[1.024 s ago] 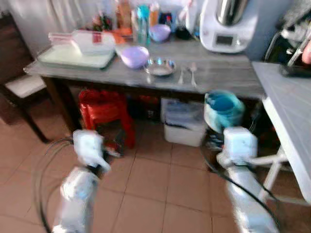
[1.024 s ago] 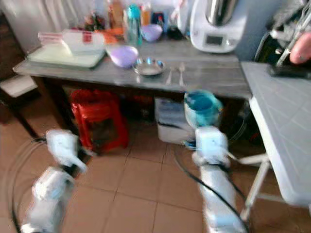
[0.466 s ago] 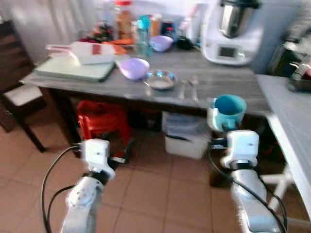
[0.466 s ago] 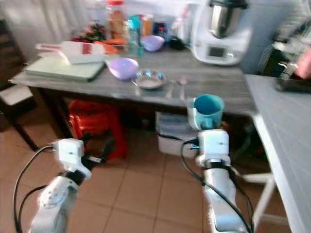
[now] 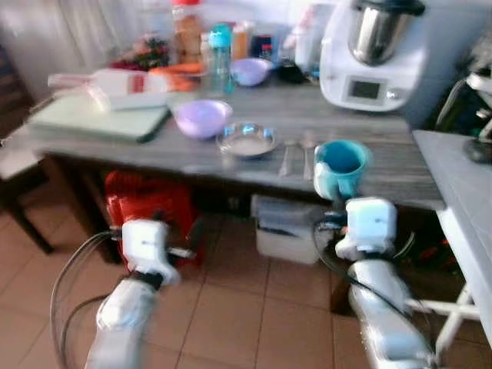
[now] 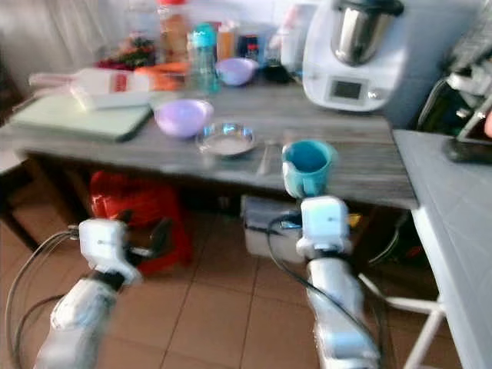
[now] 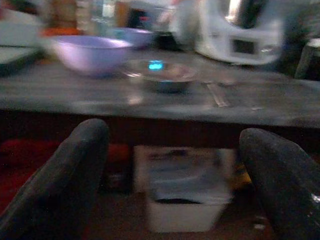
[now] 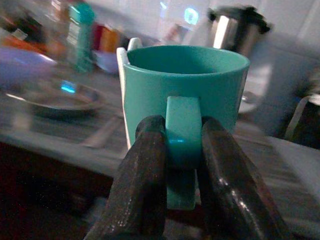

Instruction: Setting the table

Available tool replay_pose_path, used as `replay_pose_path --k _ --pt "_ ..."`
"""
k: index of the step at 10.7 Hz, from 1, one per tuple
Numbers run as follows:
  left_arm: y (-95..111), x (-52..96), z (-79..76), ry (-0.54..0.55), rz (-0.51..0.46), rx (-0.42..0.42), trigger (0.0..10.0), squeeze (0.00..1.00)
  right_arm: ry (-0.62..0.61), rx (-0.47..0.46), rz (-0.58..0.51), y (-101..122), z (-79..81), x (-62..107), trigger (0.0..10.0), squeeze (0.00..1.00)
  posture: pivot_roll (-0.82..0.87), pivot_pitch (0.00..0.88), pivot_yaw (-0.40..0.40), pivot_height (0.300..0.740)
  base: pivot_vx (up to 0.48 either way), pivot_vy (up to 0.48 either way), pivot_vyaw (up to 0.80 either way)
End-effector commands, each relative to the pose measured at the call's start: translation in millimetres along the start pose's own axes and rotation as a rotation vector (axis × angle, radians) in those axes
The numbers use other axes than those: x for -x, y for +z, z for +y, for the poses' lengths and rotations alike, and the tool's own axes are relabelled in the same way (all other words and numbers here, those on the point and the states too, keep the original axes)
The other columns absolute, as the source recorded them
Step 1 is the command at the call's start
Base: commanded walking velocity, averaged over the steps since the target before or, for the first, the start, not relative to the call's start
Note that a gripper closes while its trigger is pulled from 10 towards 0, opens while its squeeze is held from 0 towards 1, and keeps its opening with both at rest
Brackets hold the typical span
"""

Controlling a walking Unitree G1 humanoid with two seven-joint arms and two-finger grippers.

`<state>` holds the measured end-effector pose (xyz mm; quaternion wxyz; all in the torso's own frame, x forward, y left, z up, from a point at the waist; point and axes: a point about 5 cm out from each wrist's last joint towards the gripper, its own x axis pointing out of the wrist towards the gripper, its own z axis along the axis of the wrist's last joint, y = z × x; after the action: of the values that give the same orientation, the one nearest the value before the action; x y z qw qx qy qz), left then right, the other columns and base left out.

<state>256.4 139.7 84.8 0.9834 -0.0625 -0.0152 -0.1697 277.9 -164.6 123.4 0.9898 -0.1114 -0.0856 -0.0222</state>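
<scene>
A teal mug (image 5: 340,167) is held upright by its handle in my right gripper (image 8: 183,150), which is shut on it, just before the front edge of the grey table (image 5: 384,165). On the table lie a steel dish (image 5: 247,141), a lilac bowl (image 5: 201,118), and a fork and spoon (image 5: 296,156) beside the dish. My left gripper (image 7: 170,165) is open and empty, low in front of the table, its fingers (image 7: 65,185) facing the table's edge and the dish (image 7: 160,72).
A white kitchen machine (image 5: 377,50) stands at the back right, with bottles and jars (image 5: 219,42) along the back left and a green board at the front left. Under the table sit a red stool (image 5: 150,204) and a white box (image 5: 288,223). A white table (image 5: 469,192) stands on the right.
The camera has come closer to the table. My right gripper has carried the mug up and forward to the table's edge. The left gripper stays low and open.
</scene>
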Motion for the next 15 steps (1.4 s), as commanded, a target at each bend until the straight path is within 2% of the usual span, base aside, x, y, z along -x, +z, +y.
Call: replay_pose_path --k 1,7,15 --pt "7.0 1.3 6.5 -0.006 -0.011 -0.021 10.0 0.00 0.004 -0.016 -0.057 14.3 6.0 -5.6 10.0 0.00 0.13 0.000 -0.025 0.740 0.409 0.000 0.00" --pt "10.3 -2.4 0.4 -0.039 -0.014 -0.013 10.0 0.00 0.016 -0.005 -0.061 14.5 6.9 -6.7 10.0 0.00 0.13 0.000 -0.023 0.740 0.401 0.000 0.00" --pt "11.8 0.9 3.7 -0.030 0.000 -0.032 10.0 0.00 0.043 0.009 -0.076 16.0 9.9 -4.1 10.0 0.00 0.13 0.000 -0.013 0.740 0.364 0.000 0.00"
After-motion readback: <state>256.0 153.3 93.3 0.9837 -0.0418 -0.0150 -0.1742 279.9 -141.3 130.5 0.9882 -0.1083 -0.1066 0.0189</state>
